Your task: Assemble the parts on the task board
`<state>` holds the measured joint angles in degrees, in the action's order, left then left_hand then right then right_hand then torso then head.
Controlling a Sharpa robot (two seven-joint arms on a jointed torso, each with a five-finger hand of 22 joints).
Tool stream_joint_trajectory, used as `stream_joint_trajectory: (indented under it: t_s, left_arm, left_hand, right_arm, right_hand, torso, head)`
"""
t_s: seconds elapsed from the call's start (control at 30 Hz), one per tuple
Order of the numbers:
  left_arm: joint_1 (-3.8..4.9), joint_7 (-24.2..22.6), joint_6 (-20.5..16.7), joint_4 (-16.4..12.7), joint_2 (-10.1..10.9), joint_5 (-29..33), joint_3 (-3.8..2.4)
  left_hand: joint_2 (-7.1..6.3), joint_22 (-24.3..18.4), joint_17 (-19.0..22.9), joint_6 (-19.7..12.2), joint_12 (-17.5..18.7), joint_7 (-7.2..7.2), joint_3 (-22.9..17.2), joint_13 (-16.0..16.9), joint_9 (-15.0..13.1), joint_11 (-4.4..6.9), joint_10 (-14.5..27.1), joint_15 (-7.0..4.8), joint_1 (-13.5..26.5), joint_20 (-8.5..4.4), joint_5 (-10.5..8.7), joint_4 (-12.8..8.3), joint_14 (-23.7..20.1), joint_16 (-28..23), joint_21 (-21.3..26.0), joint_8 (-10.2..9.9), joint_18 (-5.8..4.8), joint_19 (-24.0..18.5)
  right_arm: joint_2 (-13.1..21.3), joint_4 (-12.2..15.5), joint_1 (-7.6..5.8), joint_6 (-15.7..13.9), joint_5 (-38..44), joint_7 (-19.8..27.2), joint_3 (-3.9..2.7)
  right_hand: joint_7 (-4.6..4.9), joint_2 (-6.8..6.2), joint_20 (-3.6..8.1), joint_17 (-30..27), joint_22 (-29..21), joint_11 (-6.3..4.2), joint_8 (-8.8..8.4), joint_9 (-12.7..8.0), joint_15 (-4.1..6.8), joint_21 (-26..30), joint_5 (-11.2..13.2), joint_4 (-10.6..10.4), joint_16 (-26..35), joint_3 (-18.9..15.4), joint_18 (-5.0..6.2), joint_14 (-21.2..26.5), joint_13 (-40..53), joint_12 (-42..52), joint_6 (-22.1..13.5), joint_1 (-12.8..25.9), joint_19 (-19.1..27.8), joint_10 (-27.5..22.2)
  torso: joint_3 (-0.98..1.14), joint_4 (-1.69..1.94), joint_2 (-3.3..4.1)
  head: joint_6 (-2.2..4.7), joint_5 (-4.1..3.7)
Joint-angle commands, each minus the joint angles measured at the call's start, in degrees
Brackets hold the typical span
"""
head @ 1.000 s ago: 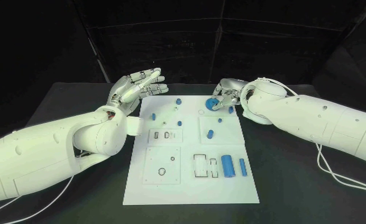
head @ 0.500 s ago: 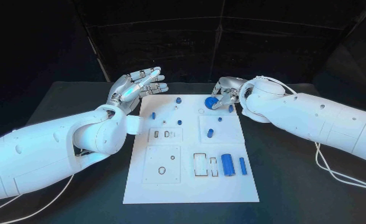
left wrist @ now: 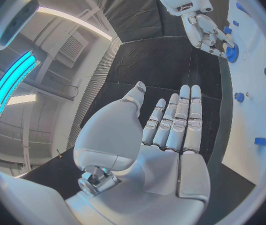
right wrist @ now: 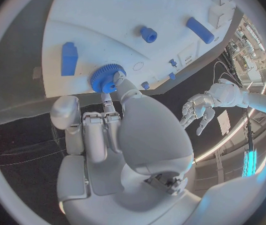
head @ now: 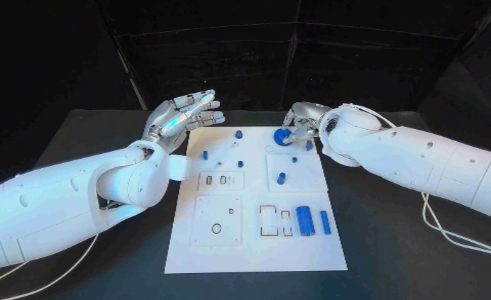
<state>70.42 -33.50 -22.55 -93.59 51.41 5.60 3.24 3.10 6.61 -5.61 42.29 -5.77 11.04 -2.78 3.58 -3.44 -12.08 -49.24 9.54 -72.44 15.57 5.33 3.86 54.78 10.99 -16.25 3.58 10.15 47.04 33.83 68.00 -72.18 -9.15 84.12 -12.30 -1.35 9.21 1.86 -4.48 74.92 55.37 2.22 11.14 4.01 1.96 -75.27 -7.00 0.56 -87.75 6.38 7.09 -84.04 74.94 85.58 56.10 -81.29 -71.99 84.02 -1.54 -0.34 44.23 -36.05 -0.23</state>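
Observation:
The white task board (head: 256, 247) lies in the middle of the black table. My right hand (head: 301, 127) hangs over the board's far right corner and pinches a blue gear (head: 282, 137) just above the board. The right wrist view shows the blue gear (right wrist: 105, 80) between my fingertips, over the board's edge (right wrist: 108, 15). My left hand (head: 184, 117) is raised beside the far left corner with its fingers spread and nothing in it. In the left wrist view the open palm (left wrist: 164, 135) faces the right hand (left wrist: 209, 32) and the gear (left wrist: 232, 53).
A thick blue cylinder (head: 305, 220) and a slimmer blue bar (head: 326, 222) lie at the board's near right beside rectangular slots (head: 268, 222). Several small blue pegs stand further back, such as one peg (head: 240, 134) and another (head: 282, 179). Black table surrounds the board.
My right hand has hardly moved the blue gear. The left hand stays raised and spread.

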Motion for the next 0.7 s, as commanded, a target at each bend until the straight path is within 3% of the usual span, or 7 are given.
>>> stream_joint_trajectory:
  t_s: [0.03,0.4,0.6,0.7]
  left_arm:
    - [0.08,-0.16,0.85,-0.04,0.0,-0.46,-0.03]
    - [0.08,-0.07,0.88,-0.14,0.15,-0.46,-0.03]
    - [0.08,-0.01,0.96,-0.12,-0.05,-0.46,-0.03]
    - [0.09,0.02,0.99,-0.11,-0.11,-0.46,-0.03]
  left_hand:
    - [0.39,-0.06,0.05,0.32,0.24,3.17,-0.02,-0.01,0.0,0.0,-0.03,-0.05,-0.29,0.06,0.02,-0.23,0.44,-0.29,-0.07,0.09,0.31,0.52]
    - [0.4,-0.07,0.06,0.16,0.26,3.19,-0.03,-0.02,0.01,0.0,-0.01,-0.05,-0.31,0.06,0.03,-0.26,0.44,-0.31,-0.06,0.07,0.31,0.52]
    - [0.41,-0.09,0.07,0.15,0.28,3.19,-0.04,-0.02,0.02,-0.01,0.01,-0.04,-0.34,0.06,0.03,-0.29,0.45,-0.33,-0.05,0.05,0.31,0.53]
    - [0.41,-0.09,0.07,0.15,0.28,3.19,-0.04,-0.02,0.02,-0.01,0.01,-0.04,-0.34,0.06,0.03,-0.29,0.45,-0.33,-0.05,0.05,0.31,0.53]
  right_arm:
    - [0.22,1.07,-0.06,-3.49,0.52,0.86,0.0]
    - [0.23,8.69,-0.08,-6.32,3.19,-1.05,-0.03]
    - [-3.41,8.33,-0.11,-7.04,6.15,-3.16,-0.07]
    - [-5.51,7.07,-0.11,-7.06,7.14,-3.66,-0.08]
  right_hand:
    - [-3.01,0.93,0.36,9.17,0.11,-0.57,1.22,1.26,0.38,-0.25,-0.41,0.06,-0.35,0.45,-0.39,-4.77,8.95,0.19,5.43,-0.17,-0.01,2.09]
    - [-2.81,0.46,0.49,9.27,0.19,-0.47,0.36,0.98,0.36,-0.31,-0.85,0.27,-0.38,1.17,-0.46,-4.79,8.87,0.04,5.06,1.1,-0.13,2.06]
    - [-2.75,0.22,0.47,9.3,0.22,-0.43,0.11,0.91,0.31,-0.33,-0.57,0.31,-0.38,1.34,-0.47,-4.8,8.83,-0.02,5.01,1.54,-0.17,2.03]
    - [-2.75,0.19,0.47,9.32,0.21,-0.43,0.07,0.91,0.3,-0.32,-0.54,0.32,-0.39,1.36,-0.47,-4.81,8.81,-0.03,5.0,1.59,-0.16,2.02]
  torso:
    - [0.02,0.02,0.01]
    - [-0.04,0.0,0.0]
    - [-0.11,0.36,0.18]
    - [-0.07,0.32,0.16]
  head:
    - [0.1,0.06]
    - [0.35,0.25]
    - [0.38,0.31]
    - [0.36,0.45]
